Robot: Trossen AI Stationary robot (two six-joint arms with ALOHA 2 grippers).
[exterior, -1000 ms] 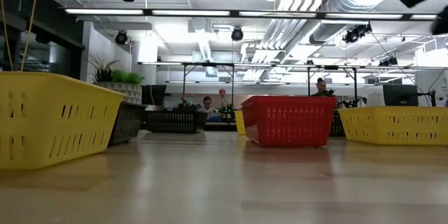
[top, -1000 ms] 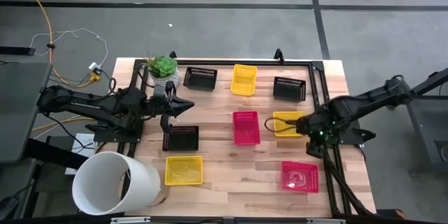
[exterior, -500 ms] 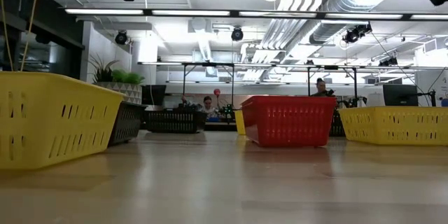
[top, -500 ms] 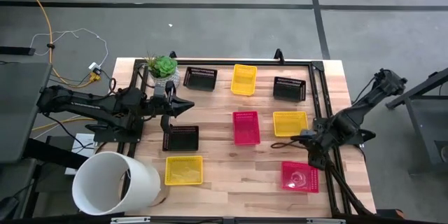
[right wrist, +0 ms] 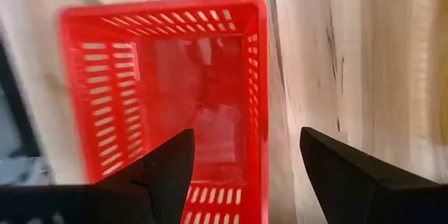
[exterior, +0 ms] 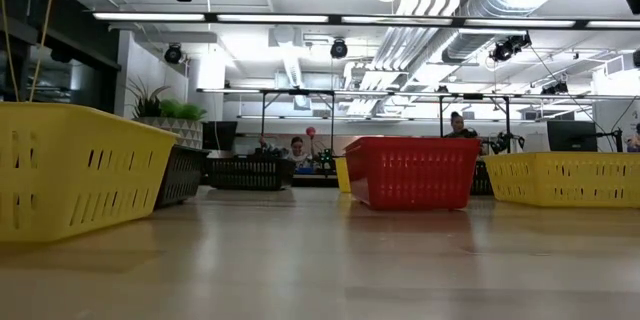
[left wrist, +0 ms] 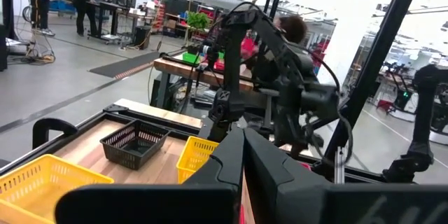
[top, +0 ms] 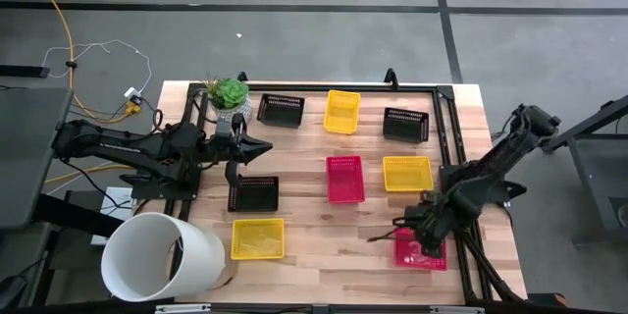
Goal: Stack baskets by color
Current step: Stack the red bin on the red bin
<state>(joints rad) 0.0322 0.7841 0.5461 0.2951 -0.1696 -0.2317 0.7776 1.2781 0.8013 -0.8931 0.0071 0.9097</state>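
My right gripper point(top: 404, 228) hangs with fingers spread wide over the red basket point(top: 422, 251) at the surface's near right corner; my left gripper point(top: 263, 147), fingers together, waits beside a black basket point(top: 258, 193)

There is no text that can be read in any of the views; the baskets, the table and the arms carry no label, brand or number that I can make out; in the room behind the table, any signs or screens are too far and too small to read.
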